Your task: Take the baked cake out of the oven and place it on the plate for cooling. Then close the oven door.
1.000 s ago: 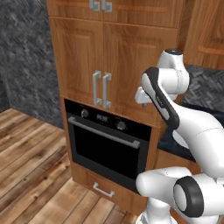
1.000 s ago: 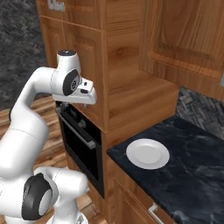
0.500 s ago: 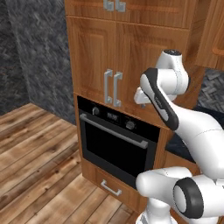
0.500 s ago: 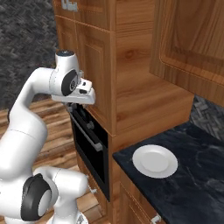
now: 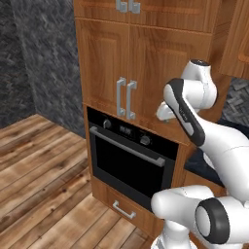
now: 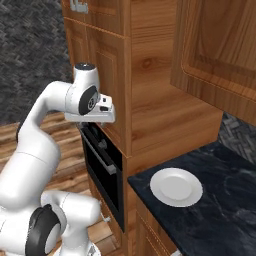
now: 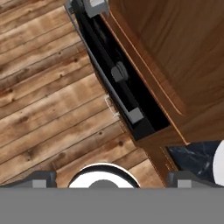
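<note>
We're parked in front of the oven (image 5: 129,163), arm folded up high beside the wooden cabinet column. Oven door (image 5: 124,168) is shut, silver bar handle (image 5: 127,147) across the top of the glass. Knobs and a small display sit on the ctrl strip above it. Baked cake can't be seen; glass is just black from our angle.

Gripper (image 7: 109,177) looks down past the cabinet front; fingertips (image 7: 38,179) stand wide apart at the frame bottom, nothing between them. In the hand view the oven front runs diagonally, handle seen edge-on, wood floor (image 7: 43,96) beneath.

Plate (image 6: 176,186) lies flat on the dark marble bench (image 6: 220,200) to the right of the oven column, bare, well apart from the gripper. Hand view catches just a white sliver of it at the right edge (image 7: 218,164).

Around: cabinet doors (image 5: 146,73) w/ paired vertical silver handles (image 5: 126,98) above the oven, a drawer (image 5: 124,210) w/ small handle below it, an upper wall cabinet (image 6: 220,55) overhanging the bench, grey stone wall (image 5: 44,63) to the left.

Obstructions: our own arm covers the oven's lower right corner in the left base view; in the right base view the oven shows only as a thin edge-on strip behind the forearm. Oven interior and racks not visible.
</note>
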You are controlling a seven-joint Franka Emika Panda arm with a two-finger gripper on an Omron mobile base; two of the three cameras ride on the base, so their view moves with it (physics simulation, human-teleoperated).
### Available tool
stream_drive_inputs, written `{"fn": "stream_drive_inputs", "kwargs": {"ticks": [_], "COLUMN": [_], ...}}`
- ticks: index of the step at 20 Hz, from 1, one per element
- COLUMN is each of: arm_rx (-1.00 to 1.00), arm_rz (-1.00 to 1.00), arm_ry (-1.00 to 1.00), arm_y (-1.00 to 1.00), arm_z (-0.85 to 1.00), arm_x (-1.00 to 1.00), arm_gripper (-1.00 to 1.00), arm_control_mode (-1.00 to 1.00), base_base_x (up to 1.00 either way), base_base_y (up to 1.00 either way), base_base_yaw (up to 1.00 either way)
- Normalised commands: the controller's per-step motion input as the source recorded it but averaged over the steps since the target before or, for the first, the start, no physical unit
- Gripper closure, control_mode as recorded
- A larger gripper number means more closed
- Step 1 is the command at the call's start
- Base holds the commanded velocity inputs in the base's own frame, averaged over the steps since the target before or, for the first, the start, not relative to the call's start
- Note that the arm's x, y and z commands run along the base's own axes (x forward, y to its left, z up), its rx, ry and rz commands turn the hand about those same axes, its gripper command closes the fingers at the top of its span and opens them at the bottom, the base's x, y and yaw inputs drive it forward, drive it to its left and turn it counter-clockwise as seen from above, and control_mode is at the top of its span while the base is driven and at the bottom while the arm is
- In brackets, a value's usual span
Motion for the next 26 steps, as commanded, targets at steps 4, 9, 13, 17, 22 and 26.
{"fn": "stream_drive_inputs", "kwargs": {"ticks": [4,9,13,17,22,26], "arm_rx": [-0.04,-0.14,-0.18,-0.2,-0.21,-0.24], "arm_rz": [0.02,0.0,0.0,-0.02,-0.03,-0.02], "arm_ry": [-0.06,-0.03,0.0,0.0,0.0,0.0], "arm_y": [0.55,0.88,0.57,0.26,0.02,0.01], "arm_z": [-0.01,-0.08,-0.27,-0.52,-0.65,-0.66], "arm_x": [-0.18,-0.01,0.09,0.34,0.43,0.32], "arm_gripper": [-1.0,-1.0,-1.0,-1.0,-1.0,-1.0], "arm_control_mode": [-1.0,-1.0,-1.0,-1.0,-1.0,-1.0], "base_base_x": [0.0,0.0,0.0,0.0,0.0,0.0], "base_base_y": [0.0,0.0,0.0,0.0,0.0,0.0], "base_base_yaw": [0.0,0.0,0.0,0.0,0.0,0.0]}}
